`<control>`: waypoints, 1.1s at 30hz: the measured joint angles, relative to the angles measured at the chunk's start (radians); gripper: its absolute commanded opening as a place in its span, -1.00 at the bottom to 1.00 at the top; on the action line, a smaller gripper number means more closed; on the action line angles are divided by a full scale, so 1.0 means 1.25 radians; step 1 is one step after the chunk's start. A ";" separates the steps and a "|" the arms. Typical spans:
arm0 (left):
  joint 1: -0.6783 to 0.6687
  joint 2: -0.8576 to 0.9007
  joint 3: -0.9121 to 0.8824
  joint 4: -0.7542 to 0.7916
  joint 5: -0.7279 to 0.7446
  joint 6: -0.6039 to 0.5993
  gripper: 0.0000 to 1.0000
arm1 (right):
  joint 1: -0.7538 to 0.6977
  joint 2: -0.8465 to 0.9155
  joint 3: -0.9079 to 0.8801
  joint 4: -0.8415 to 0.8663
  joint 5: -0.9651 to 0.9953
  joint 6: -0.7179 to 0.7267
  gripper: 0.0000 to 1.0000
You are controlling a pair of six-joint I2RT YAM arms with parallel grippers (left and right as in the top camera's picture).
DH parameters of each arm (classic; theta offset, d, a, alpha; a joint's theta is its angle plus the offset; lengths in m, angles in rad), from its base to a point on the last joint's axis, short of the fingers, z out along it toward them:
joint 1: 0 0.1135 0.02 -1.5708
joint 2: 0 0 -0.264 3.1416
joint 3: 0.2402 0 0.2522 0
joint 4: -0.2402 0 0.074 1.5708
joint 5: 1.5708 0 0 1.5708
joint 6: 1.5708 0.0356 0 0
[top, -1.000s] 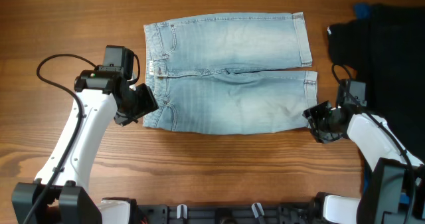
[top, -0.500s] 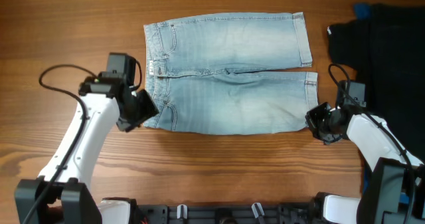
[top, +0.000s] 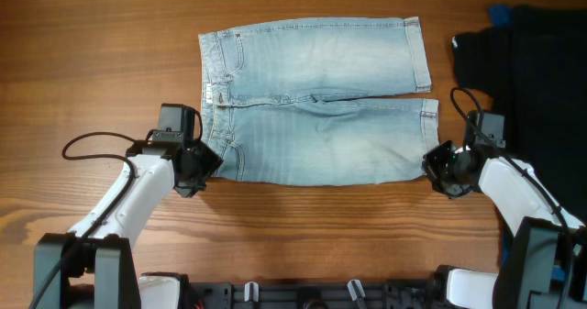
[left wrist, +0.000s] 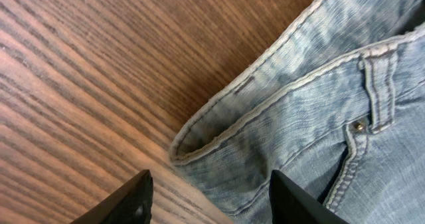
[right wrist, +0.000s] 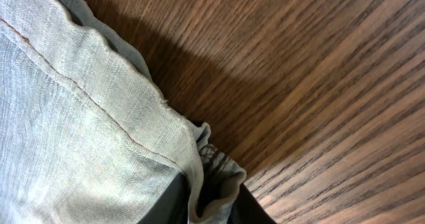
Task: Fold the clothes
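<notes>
The light-blue denim shorts lie flat on the wooden table, waistband to the left, cuffed leg hems to the right. My left gripper is open at the near waistband corner; its two black fingers straddle that corner. My right gripper is shut on the near leg's hem corner, with the cloth pinched between its fingers.
A black garment lies at the right edge of the table, with a bit of blue fabric at its top. Bare wooden table lies in front of the shorts.
My left gripper has moved toward me and to the right, down to the near waistband corner. My right gripper has stayed at the hem corner.
</notes>
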 measured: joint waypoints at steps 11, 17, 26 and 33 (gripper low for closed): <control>0.000 0.034 -0.023 0.067 0.000 -0.018 -0.30 | 0.000 0.000 -0.003 0.003 0.000 0.000 -0.54; -0.002 0.039 -0.025 0.092 0.003 -0.020 -0.92 | 0.000 0.000 -0.005 0.017 0.000 -0.015 -0.91; -0.002 -0.104 -0.017 -0.065 0.004 0.099 -0.92 | 0.000 0.001 0.104 -0.154 0.018 -0.162 -0.92; -0.003 -0.163 0.028 -0.295 0.026 0.117 -0.92 | 0.002 0.005 0.320 -0.402 0.039 -0.268 -0.92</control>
